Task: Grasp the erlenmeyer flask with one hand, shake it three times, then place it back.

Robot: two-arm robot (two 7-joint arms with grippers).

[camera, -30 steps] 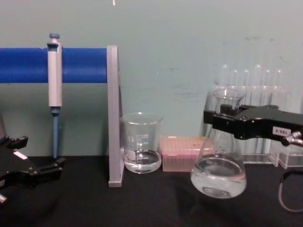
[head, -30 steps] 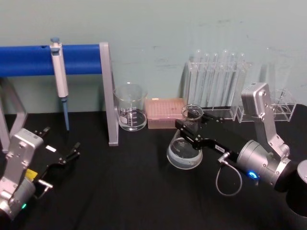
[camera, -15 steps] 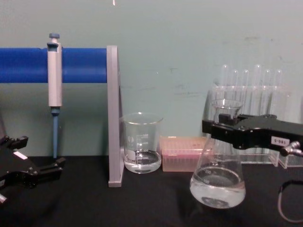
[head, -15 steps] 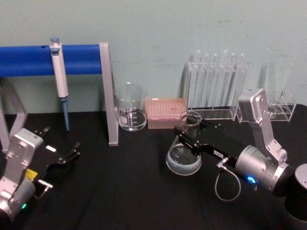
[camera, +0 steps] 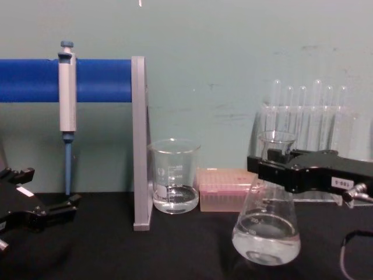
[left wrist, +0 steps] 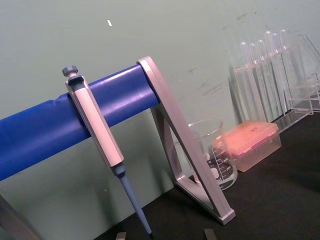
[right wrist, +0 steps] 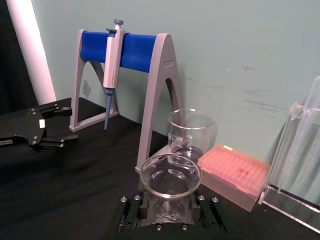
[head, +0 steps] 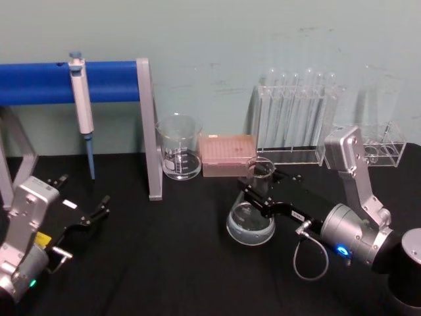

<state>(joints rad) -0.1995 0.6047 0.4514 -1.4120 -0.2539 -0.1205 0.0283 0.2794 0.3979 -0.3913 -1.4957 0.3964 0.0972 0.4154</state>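
Vs 1 s ago: the erlenmeyer flask [camera: 266,236] sat lower in the chest view, with rim and base both dropped, and the right gripper [camera: 267,170] had come down with it. In the head view the flask [head: 250,220] had shifted toward 6 o'clock, nearer the robot. The earlier tilt was mostly gone. The left gripper [head: 84,191] had not moved.

The flask's long axis ran close to vertical: mouth toward 12 o'clock in the chest view, wide base toward 6 o'clock. A little clear liquid lay level in the base. The base was at or just above the black table [head: 164,270]; contact could not be told.

The right gripper's jaws were clamped on the flask neck just under the rim, one jaw on each side. In the right wrist view the rim [right wrist: 170,175] showed as an open circle between the jaws.

In the head view the flask stood at about 5 o'clock from the beaker [head: 179,157] and 6 o'clock from the pink tip box [head: 227,154], apart from both. The test tube rack [head: 293,122] was at its 1 o'clock, against the wall.

The left gripper sat parked at 8 o'clock of the head view, fingers spread, holding nothing. The pipette [head: 81,99] hung on the blue stand [head: 112,80].
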